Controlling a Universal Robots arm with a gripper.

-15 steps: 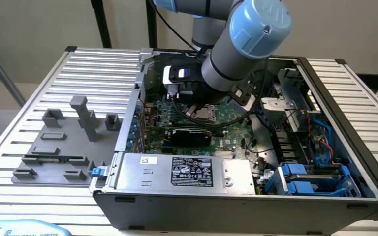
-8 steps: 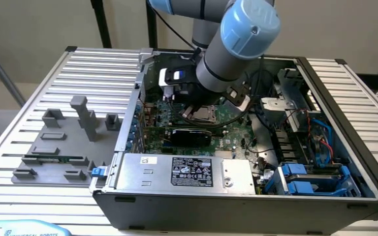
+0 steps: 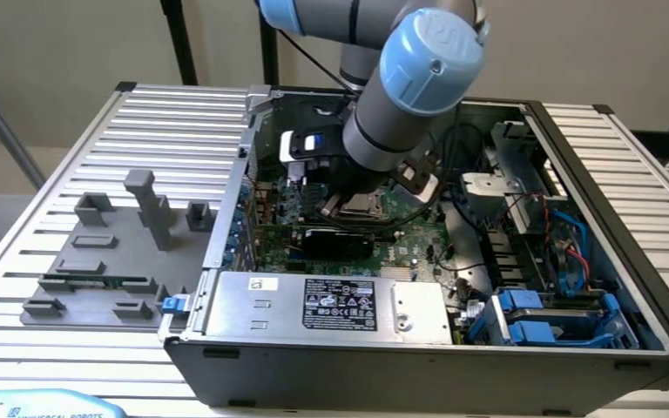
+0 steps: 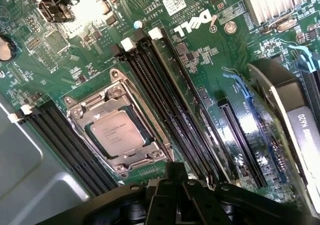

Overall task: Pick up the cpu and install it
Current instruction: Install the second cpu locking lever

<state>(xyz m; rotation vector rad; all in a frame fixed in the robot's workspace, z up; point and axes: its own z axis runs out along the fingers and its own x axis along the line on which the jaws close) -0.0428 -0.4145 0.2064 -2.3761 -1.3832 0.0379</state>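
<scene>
The cpu (image 4: 119,133), a flat silver square chip, lies seated in the metal-framed socket (image 4: 150,157) on the green motherboard (image 4: 210,50). In the wrist view my gripper (image 4: 176,172) shows as black fingers drawn together, shut, with nothing between them, a short way off the socket's corner and above the board. In the exterior view the arm reaches down into the open computer case (image 3: 613,226), and the socket (image 3: 364,207) sits just below the wrist.
Black memory slots (image 4: 165,100) run beside the socket, with more slots (image 4: 55,140) on its other side. An expansion card (image 4: 295,120) lies nearby. The power supply (image 3: 334,300) and blue drive bays (image 3: 543,318) fill the case front. Grey fixture blocks (image 3: 102,261) stand on the slatted table.
</scene>
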